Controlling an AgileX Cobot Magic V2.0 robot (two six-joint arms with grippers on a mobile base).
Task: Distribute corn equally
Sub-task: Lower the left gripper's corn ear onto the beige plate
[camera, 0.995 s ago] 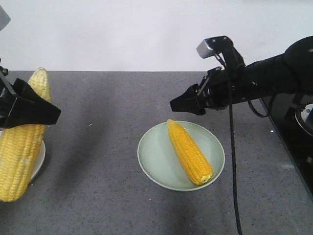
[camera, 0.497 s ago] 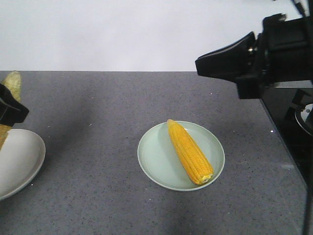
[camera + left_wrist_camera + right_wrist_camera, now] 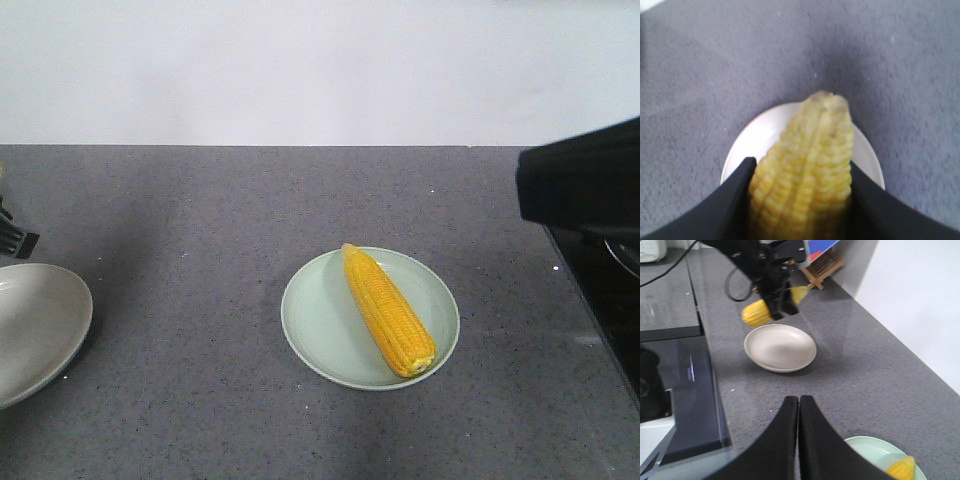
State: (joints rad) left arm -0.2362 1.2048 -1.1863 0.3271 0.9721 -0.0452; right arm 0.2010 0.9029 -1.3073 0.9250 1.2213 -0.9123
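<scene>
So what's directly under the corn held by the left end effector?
The white plate, empty in the right wrist view. The corn in the left end effector hides its centre in the left wrist view.

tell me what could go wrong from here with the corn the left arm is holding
1. The left hand pinches its cob above the white plate; a tall drop could make it bounce or roll onto the counter.
2. The plate's rim is shallow, so a release near the edge might tip the cob off.
3. The right hand, shut and empty, points toward that plate; reaching in could crowd the left arm.
</scene>
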